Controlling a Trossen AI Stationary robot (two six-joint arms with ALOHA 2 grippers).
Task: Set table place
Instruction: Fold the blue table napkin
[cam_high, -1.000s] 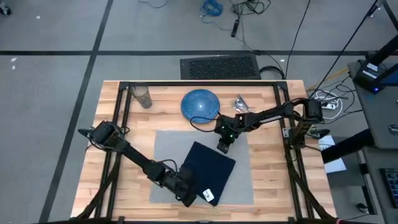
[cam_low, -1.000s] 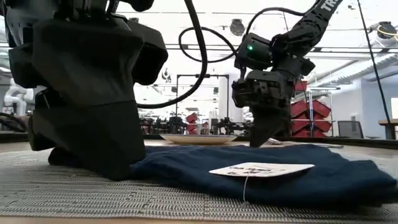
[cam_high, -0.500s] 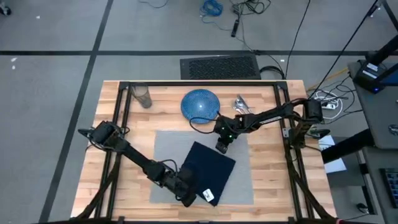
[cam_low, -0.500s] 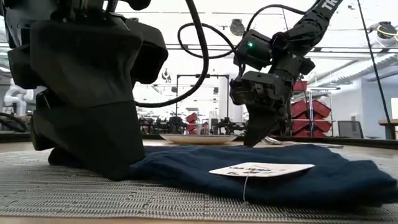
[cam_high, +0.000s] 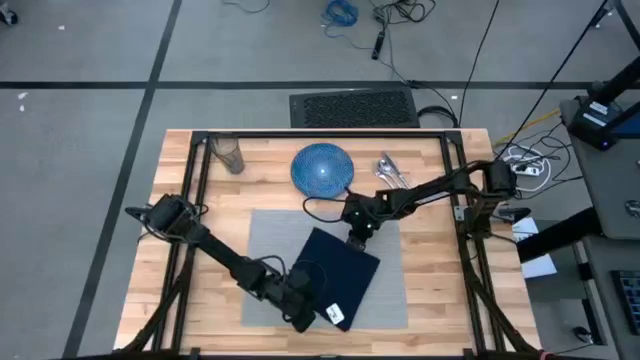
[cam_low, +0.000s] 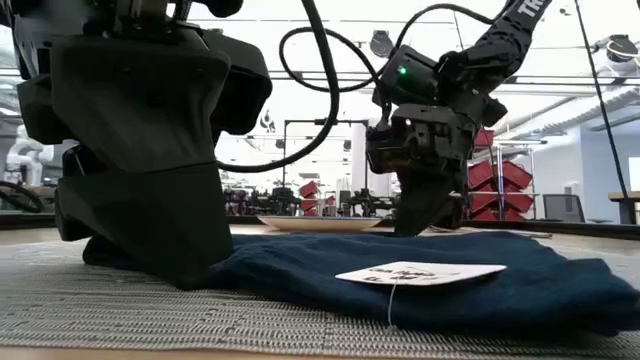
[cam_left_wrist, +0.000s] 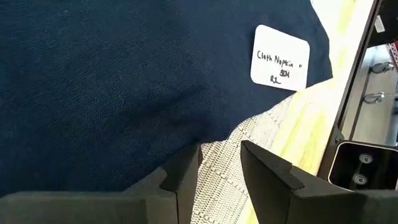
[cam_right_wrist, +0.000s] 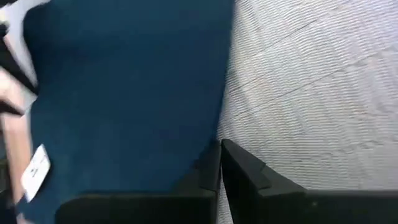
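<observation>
The white tag (cam_left_wrist: 280, 58) on the navy napkin (cam_high: 335, 272) reads "Cloth Napkin" by hand, with smaller scrawl below that cannot be read. The left gripper (cam_high: 300, 312) reaches low across the grey placemat (cam_high: 265, 232) to the napkin's near left corner, its fingers (cam_left_wrist: 268, 168) a little spread over the mat at the cloth's edge and pinching nothing. The napkin lies skewed on the placemat, the tag at its near corner. The right gripper (cam_high: 357, 236) stretches in from the right and points down at the napkin's far right edge, its fingers (cam_right_wrist: 239, 165) pressed together at the cloth's edge. Farther back on the table (cam_high: 420, 150) stand a glass (cam_high: 229, 154), a blue plate (cam_high: 322, 167) and cutlery (cam_high: 390, 170). Beyond lie a grey floor, cables and, in the low view, workshop shelving.
</observation>
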